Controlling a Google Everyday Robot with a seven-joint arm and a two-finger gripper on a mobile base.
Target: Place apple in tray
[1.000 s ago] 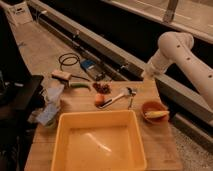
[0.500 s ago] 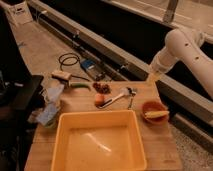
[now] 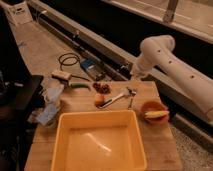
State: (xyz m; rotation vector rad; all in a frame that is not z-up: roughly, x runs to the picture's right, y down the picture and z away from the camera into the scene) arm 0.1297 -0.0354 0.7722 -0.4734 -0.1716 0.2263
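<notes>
Jaws: cannot tell whether spread or pressed together. The gripper [image 3: 134, 75] hangs over the far edge of the bench [image 3: 158, 141], well apart from the fruit.

Change: in the last second the arm has swung left along that edge, towards the apple [image 3: 99, 99].

The apple is unmoved, on the bench just beyond the far rim of the tray [image 3: 95, 115], with the grapes [image 3: 103, 87] close behind it.

Reading: the approach is under way and the grasp has not begun. The tray holds no apple yet.
</notes>
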